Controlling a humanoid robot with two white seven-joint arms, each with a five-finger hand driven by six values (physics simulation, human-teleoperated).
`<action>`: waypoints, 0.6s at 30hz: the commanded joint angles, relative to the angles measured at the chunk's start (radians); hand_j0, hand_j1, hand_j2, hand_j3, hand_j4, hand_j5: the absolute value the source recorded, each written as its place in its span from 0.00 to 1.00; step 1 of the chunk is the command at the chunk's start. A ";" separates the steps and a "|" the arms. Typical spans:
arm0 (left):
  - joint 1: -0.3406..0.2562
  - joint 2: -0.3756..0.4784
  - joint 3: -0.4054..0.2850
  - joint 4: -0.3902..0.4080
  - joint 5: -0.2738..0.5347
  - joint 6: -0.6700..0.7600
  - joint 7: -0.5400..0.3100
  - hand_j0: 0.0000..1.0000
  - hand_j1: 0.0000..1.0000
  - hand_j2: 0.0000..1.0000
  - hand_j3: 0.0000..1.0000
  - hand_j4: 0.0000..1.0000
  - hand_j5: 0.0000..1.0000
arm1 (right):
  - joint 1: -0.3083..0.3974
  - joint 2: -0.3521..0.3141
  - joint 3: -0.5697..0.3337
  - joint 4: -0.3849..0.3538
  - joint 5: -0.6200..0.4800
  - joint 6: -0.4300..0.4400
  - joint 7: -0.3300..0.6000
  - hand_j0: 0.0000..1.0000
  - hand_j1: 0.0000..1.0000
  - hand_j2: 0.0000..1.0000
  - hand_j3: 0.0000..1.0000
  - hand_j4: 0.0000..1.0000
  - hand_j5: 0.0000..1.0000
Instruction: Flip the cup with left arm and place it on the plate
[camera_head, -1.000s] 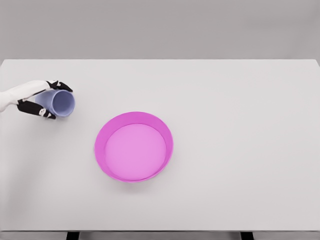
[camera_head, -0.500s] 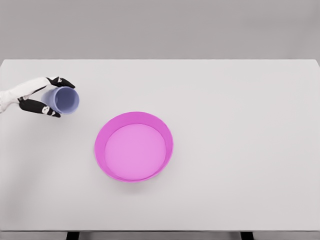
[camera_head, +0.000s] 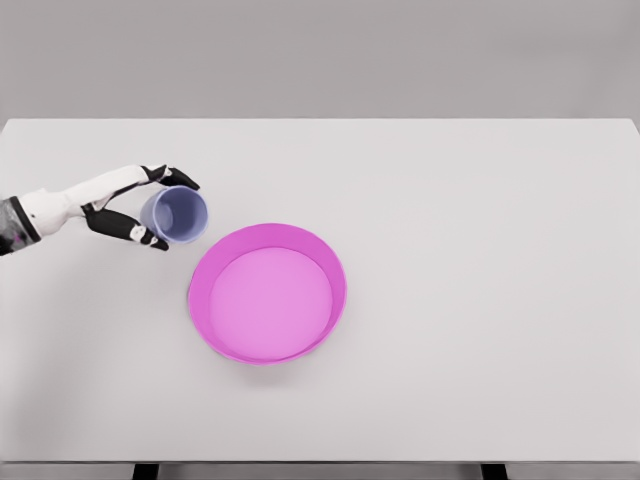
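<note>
The cup, pale blue-violet, is held above the white desk at about ten o'clock from the plate. Its open mouth faces the camera and slightly to the right, so the round rim and the inside wall show, while the base is turned away and cannot be seen. The long axis therefore runs roughly from the far left, behind the cup, toward the viewer; the cup is tilted somewhat but nearly upright, though the exact angle is hard to judge from this one view.

The left robot hand comes in from the nine o'clock edge on a white arm and is clamped on the cup: dark fingertips wrap over the top of the rim, and another dark finger presses along the lower left of the wall. The parts of the fingers behind the cup are hidden, and the arm is cut off by the left edge of the picture.

The magenta plate is a shallow round dish with a raised rim, lying flat on the desk left of centre. The cup's rim sits just beside the plate's upper left edge; whether it overlaps the plate cannot be told.
</note>
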 joint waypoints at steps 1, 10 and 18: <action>0.000 0.003 -0.029 -0.032 0.035 0.002 0.000 0.66 0.66 0.66 0.66 0.66 0.66 | 0.000 0.000 0.000 0.000 0.000 0.000 0.000 1.00 1.00 1.00 1.00 1.00 1.00; -0.086 0.000 -0.141 -0.040 0.061 0.002 0.000 0.65 0.65 0.65 0.65 0.65 0.65 | 0.000 0.000 0.000 0.000 0.000 0.000 0.000 1.00 1.00 1.00 1.00 1.00 1.00; -0.107 0.020 -0.158 -0.115 0.102 0.002 0.000 0.65 0.65 0.65 0.65 0.65 0.65 | 0.000 0.000 0.000 0.000 0.000 0.000 0.000 1.00 1.00 1.00 1.00 1.00 1.00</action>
